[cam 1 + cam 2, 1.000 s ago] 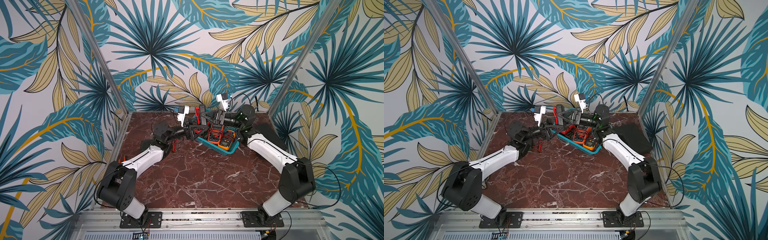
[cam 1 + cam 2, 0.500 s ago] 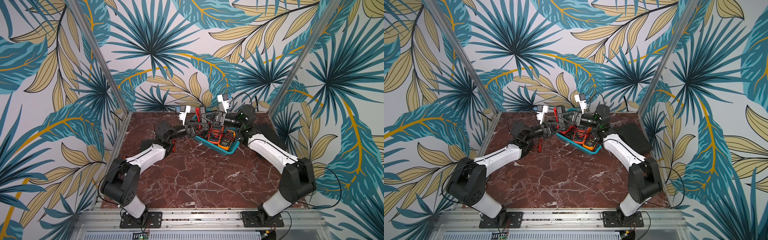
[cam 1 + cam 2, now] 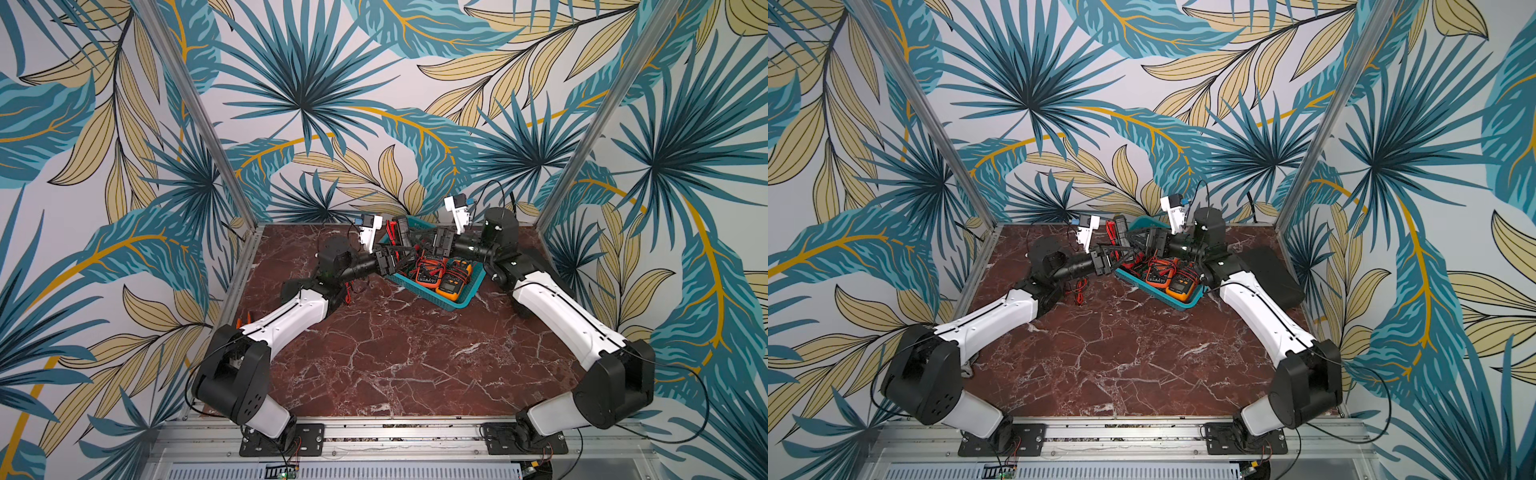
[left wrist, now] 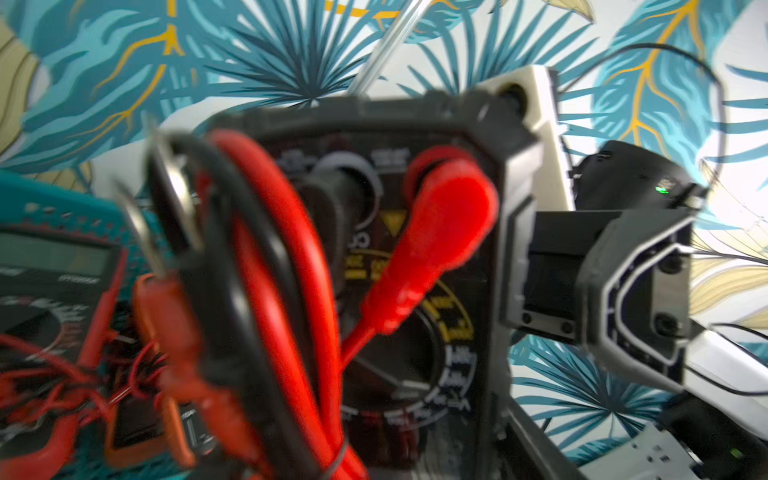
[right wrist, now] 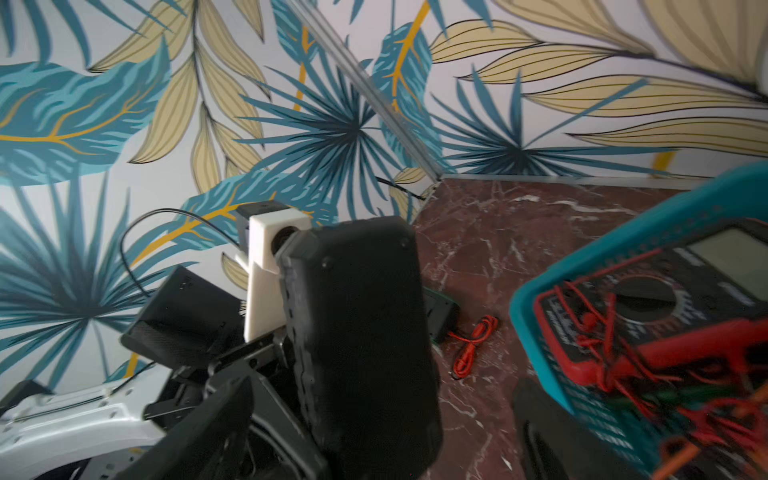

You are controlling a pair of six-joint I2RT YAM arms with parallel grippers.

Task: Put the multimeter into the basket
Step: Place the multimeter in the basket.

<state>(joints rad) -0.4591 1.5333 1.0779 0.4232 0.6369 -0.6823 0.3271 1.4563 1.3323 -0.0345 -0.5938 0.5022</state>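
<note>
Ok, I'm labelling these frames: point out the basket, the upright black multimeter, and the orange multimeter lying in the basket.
basket point(image 3: 455, 305): a top view, near corner of its perforated wall.
black multimeter point(image 5: 361, 332): right wrist view, middle of its back casing.
orange multimeter point(image 3: 453, 282): a top view, on its front face.

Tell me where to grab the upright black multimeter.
Likely best: take the black multimeter by its two long side edges, approaching from its plain flat back. It stands upright, and the bundled red and black leads lie over its dial face.
</note>
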